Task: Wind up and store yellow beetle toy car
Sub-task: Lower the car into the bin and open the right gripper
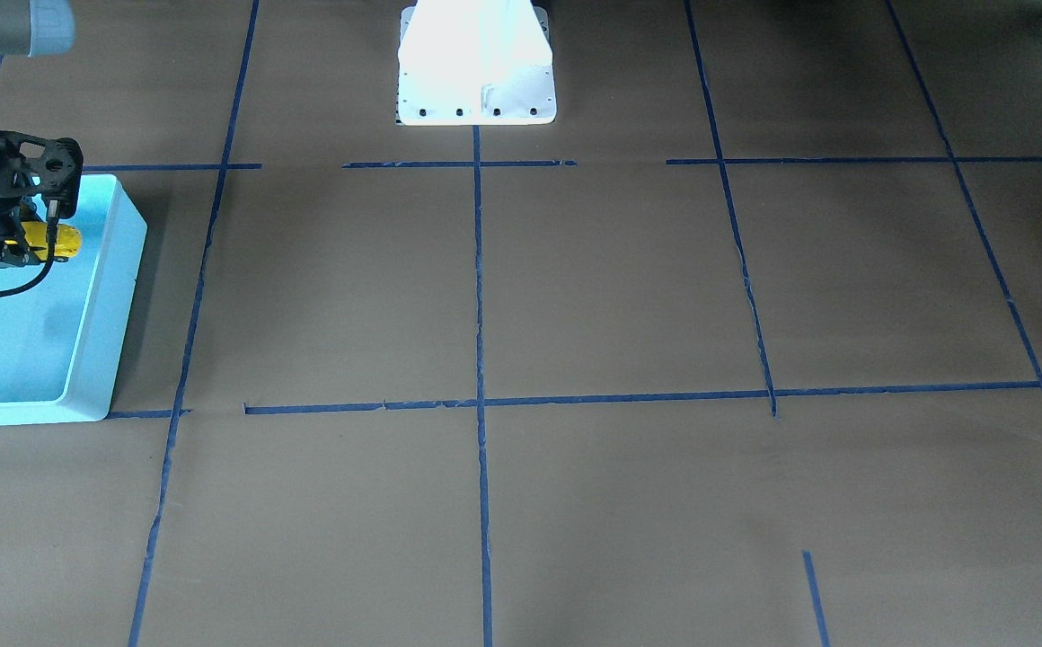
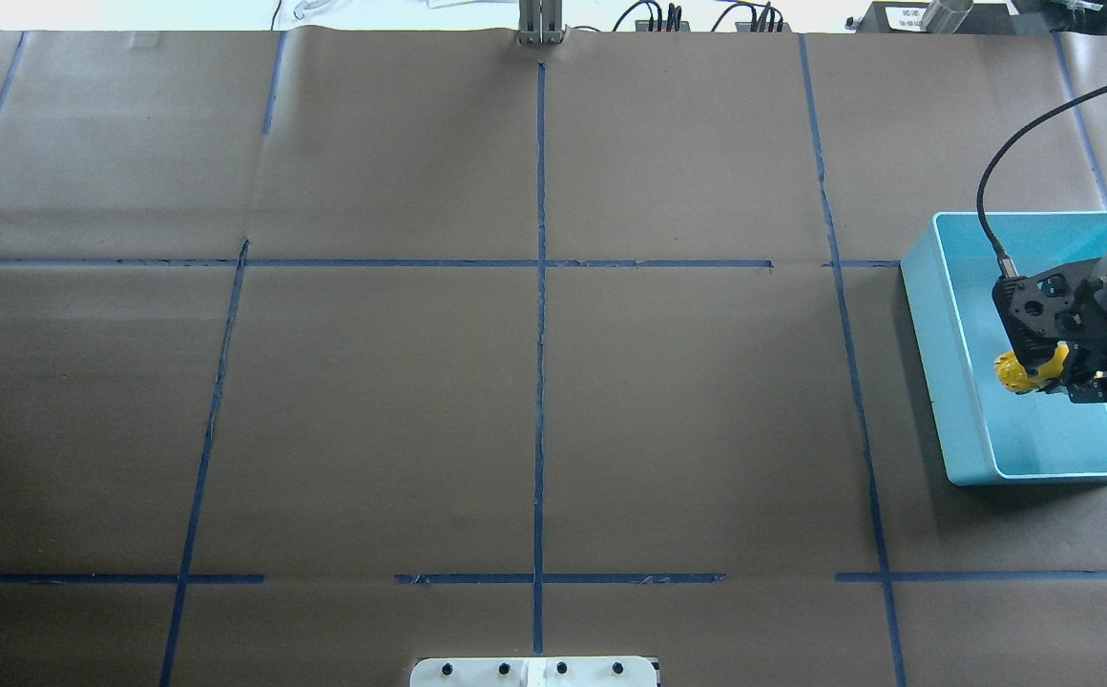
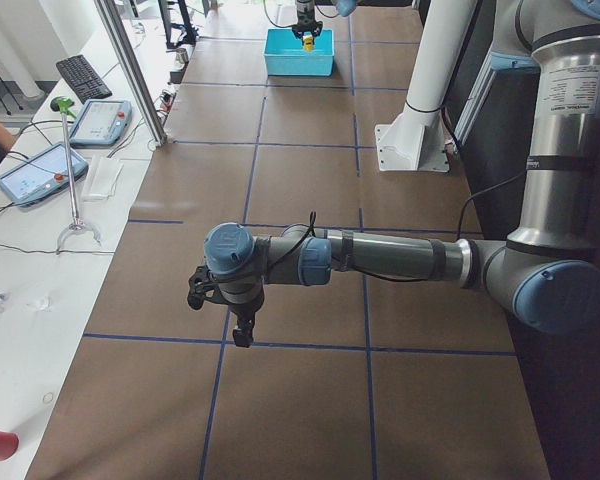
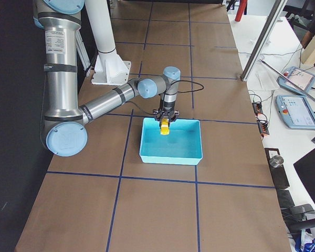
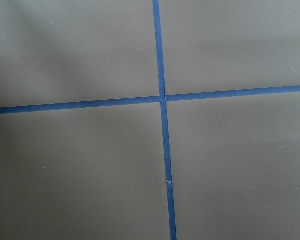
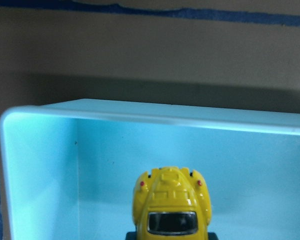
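Observation:
The yellow beetle toy car (image 1: 60,239) (image 2: 1013,375) (image 4: 164,129) hangs over the light blue bin (image 1: 112,305) (image 2: 935,363) (image 4: 170,156), well above its floor. My right gripper (image 1: 25,246) (image 2: 1054,374) is shut on the car from above. In the right wrist view the car (image 6: 171,202) fills the lower middle, with the bin's far wall (image 6: 155,150) behind it. My left gripper (image 3: 242,330) hovers over bare table far from the bin. It shows only in the exterior left view, and it is open.
The bin stands at the table's right end as the robot sees it. The white robot base (image 1: 476,81) sits at the near middle edge. Blue tape lines (image 5: 162,100) grid the brown paper. A side bench holds tablets (image 3: 35,170) and a keyboard (image 3: 82,75).

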Available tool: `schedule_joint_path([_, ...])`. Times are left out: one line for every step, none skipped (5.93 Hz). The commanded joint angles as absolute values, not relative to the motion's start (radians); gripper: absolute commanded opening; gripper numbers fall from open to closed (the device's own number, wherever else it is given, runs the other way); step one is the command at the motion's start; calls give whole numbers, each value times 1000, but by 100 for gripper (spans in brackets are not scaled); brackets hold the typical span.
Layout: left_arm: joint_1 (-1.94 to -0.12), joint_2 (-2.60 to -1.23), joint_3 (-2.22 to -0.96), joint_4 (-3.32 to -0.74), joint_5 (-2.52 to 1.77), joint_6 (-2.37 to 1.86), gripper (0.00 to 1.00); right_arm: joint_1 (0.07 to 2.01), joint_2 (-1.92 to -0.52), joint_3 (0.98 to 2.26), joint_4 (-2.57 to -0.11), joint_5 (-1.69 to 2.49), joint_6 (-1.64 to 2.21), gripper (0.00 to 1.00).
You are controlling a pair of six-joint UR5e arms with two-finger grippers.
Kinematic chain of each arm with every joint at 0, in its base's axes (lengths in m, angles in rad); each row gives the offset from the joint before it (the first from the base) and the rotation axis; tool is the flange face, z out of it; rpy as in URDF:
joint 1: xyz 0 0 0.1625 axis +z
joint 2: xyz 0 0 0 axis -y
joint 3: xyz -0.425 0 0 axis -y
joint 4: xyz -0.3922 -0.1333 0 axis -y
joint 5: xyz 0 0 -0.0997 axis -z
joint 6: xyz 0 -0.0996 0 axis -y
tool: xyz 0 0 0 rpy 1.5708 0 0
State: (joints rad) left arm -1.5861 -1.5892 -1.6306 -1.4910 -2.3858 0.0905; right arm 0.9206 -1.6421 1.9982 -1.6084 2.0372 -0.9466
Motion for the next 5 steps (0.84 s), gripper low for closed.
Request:
schedule_joint_path([-1586,-1589,-1631,-1491,-2388,91,100,917,-1669,1933,-1509,2039,-942,2])
schedule_joint_path([-1586,-1589,-1632,-1491,-2390,89,100,917,-1649,1898,-1508,2040,-915,2])
schedule_joint_path([-1586,-1589,-1631,-1491,-2391,89,100,916,-1629,1858,-1491,2042,-891,2])
schedule_joint_path([-1586,-1589,-1631,-1491,-2390,89,100,916,-1609,1814,-1456,2046,-888,3])
schedule_joint_path([-1586,-1589,-1632,-1491,-2388,89,100,916,-1595,1798,-1451,2058,-885,5])
